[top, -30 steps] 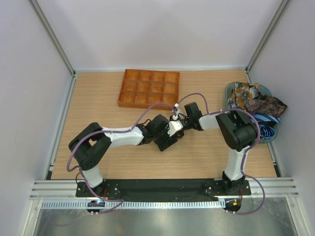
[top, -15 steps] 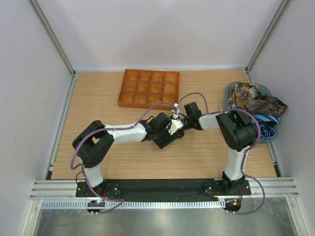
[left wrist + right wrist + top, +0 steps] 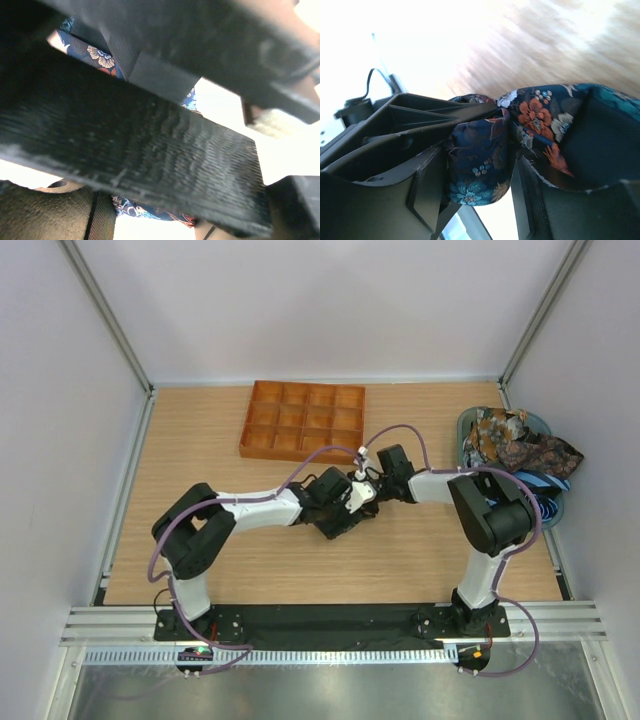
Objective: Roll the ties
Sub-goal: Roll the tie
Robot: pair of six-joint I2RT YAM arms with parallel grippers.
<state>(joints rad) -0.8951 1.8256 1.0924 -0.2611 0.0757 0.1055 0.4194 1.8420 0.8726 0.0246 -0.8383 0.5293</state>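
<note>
Convergence at frame centre: left pincer point(image 3: 343, 515) has moved in against right pincer point(image 3: 372, 490), which is opening around the part-rolled floral tie point(image 3: 479, 160); left grip cannot be told, rolling likely continues.

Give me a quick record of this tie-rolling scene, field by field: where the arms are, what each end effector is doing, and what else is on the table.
arms: both reach to the middle of the table, tips meeting
right end effector: opening around the rolled part of the dark floral tie
left end effector: close against the same tie; grip unclear
other ties: heaped in the basket, far right
orange gridded tray: far side, compartments bare
</note>
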